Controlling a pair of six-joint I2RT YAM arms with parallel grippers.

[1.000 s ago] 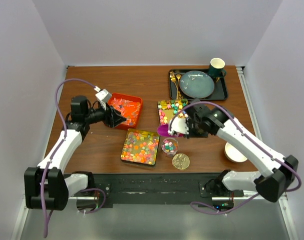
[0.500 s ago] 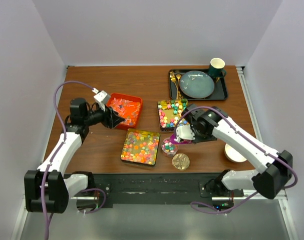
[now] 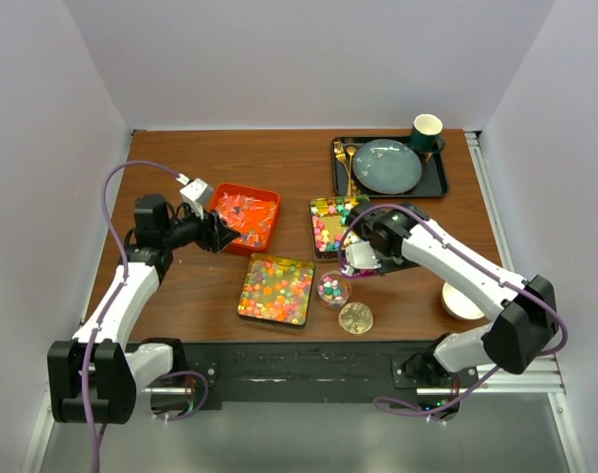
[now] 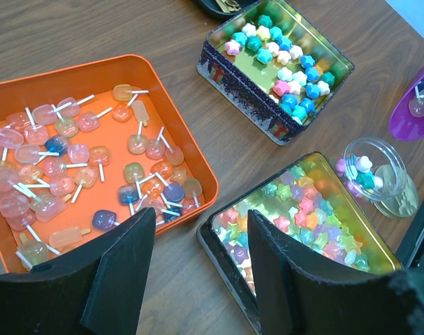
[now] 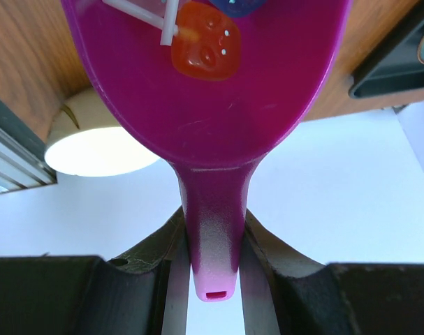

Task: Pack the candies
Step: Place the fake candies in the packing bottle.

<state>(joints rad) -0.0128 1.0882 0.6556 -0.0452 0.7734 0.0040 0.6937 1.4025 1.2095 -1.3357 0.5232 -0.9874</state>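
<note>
My right gripper [image 3: 360, 260] is shut on the handle of a purple scoop [image 5: 205, 84], seen between its fingers in the right wrist view [image 5: 212, 241]. The scoop holds an orange lollipop candy [image 5: 205, 42] and a blue one. It hangs just beyond a small glass jar [image 4: 374, 171] holding a few star candies [image 4: 362, 167]. A tin of star candies [image 4: 278, 66] and a second tin of multicoloured candies [image 4: 306, 223] lie open. My left gripper [image 4: 198, 279] is open and empty, above the gap between the orange tray [image 4: 198, 150] and the near tin.
The orange tray holds many lollipop candies [image 3: 241, 215]. A gold jar lid [image 3: 356, 317] lies near the front edge. A black tray [image 3: 438, 182] with a teal plate, gold cutlery and a dark green cup [image 3: 427, 128] stands at the back right. A white bowl [image 3: 463, 301] sits front right.
My right gripper carried the scoop slightly right and turned at the wrist. My left gripper drifted slightly left, staying open.
</note>
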